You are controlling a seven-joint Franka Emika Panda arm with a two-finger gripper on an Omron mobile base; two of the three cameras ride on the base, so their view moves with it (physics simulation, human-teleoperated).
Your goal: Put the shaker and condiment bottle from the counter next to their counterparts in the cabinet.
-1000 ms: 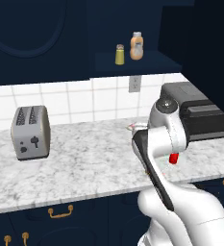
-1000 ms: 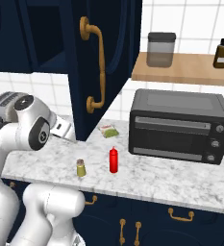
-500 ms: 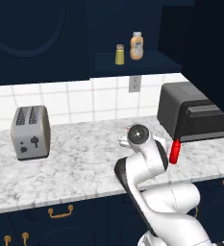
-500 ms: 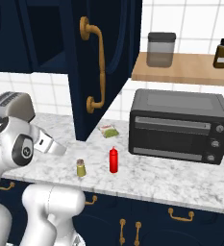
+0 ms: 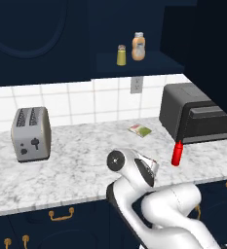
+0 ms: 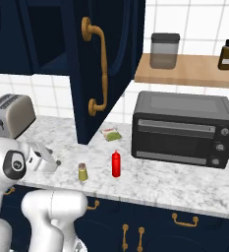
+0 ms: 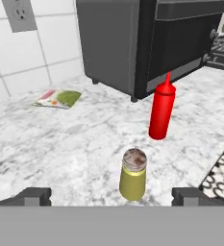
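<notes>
On the marble counter [image 6: 150, 179] the shaker [image 7: 133, 174] stands upright near the front edge, ahead of the spread, released fingers [image 7: 36, 194], untouched. Just right and farther back stands the condiment bottle [image 7: 161, 110], the toaster oven [image 6: 181, 129] behind it. A small packet [image 7: 57, 98] lies far left; bare marble surrounds the shaker. The counterparts [image 5: 133, 49] sit on the cabinet [image 5: 134, 61] shelf.

No legible txt anywhere. Orange-tan bottle [image 5: 138, 46] has pale label, unreadable; packet [image 7: 58, 98] print too blurred.
</notes>
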